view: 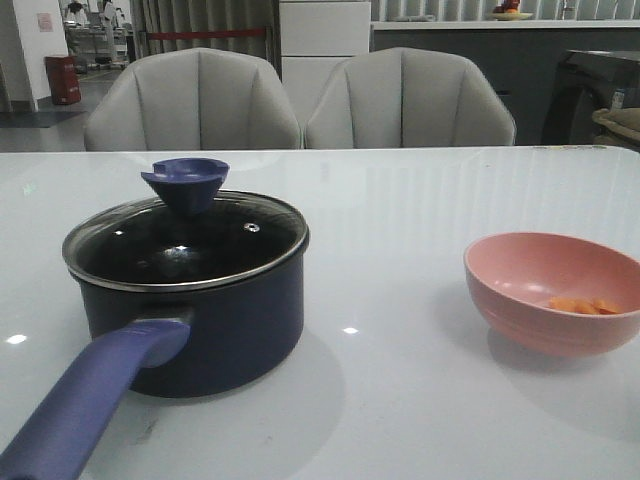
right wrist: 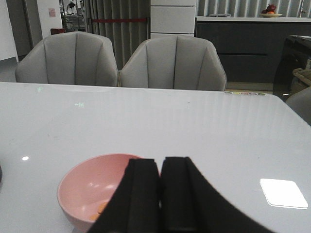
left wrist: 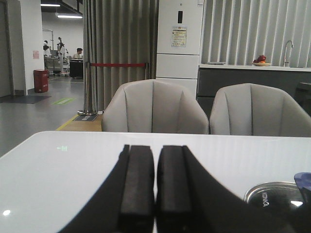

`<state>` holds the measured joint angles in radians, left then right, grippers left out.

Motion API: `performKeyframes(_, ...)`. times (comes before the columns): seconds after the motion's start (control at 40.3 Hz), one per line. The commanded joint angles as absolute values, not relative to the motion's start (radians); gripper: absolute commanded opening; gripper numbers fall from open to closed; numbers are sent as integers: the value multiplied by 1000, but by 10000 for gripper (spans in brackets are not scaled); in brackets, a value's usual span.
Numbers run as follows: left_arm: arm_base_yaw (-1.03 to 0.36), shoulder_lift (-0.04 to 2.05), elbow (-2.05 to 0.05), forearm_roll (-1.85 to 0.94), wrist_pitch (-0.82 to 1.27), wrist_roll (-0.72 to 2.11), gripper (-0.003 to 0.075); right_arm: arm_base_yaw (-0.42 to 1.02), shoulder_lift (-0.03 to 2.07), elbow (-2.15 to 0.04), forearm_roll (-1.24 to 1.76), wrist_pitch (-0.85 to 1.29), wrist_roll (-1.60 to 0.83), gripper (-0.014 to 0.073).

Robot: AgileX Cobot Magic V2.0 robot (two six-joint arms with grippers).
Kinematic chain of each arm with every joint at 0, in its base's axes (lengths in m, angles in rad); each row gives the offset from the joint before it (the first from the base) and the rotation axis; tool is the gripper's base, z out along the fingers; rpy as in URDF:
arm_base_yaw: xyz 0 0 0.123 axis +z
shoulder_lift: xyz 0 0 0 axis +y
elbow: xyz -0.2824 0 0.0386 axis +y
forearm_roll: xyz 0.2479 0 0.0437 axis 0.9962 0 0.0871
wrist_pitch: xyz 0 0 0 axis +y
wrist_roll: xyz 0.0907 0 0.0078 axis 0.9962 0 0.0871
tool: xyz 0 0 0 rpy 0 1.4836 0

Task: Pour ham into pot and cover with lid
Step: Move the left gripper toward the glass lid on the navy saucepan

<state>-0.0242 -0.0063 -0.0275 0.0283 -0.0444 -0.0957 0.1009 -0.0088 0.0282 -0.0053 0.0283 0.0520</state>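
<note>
Two tools: both with pads a little apart, holding nothing, neither showing in the front view.
Left tool (left wrist: 155, 194): mostly closed and empty, back from the lid (view: 185, 240), whose metal rim shows at the edge of its wrist view.
Right tool (right wrist: 160, 194): mostly closed and empty, hanging on the near side of the bowl (view: 555, 290), not touching it.
Ham (view: 585, 305): a few small orange pieces low in the bowl, on the robot's right side of the surface (view: 400, 230).
Pot (view: 195, 320): on the robot's left, well apart from the bowl, long handle pointing toward the robot.
Lid: seated on the pot rim, knob up.
Step in hand: by my reading nothing is started; the ham is unpoured and the lid blocks the pot.
Next move: likely the left tool must open, reach over the knob and lift the lid off, while the right tool opens to take the bowl by its rim.
In the way: the lid itself; the handle lies along the left arm's likely approach.
Around: two grey chairs (view: 300, 100) behind the surface, a counter further back.
Risk: the smooth bowl may slip when tipped, and the pieces may cling to it.
</note>
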Motion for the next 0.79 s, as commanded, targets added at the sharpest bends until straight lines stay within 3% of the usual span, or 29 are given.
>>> performKeyframes(0.0, -26, 25, -139, 22, -34, -98, 114, 96, -28, 36, -16, -55, 49, 141)
performKeyframes(0.297, -26, 212, -351, 0, 205, -98, 114, 96, -28, 36, -16, -55, 49, 141)
performKeyframes(0.768, -26, 276, -342, -10, 271, -98, 114, 96, -28, 36, -16, -55, 49, 141)
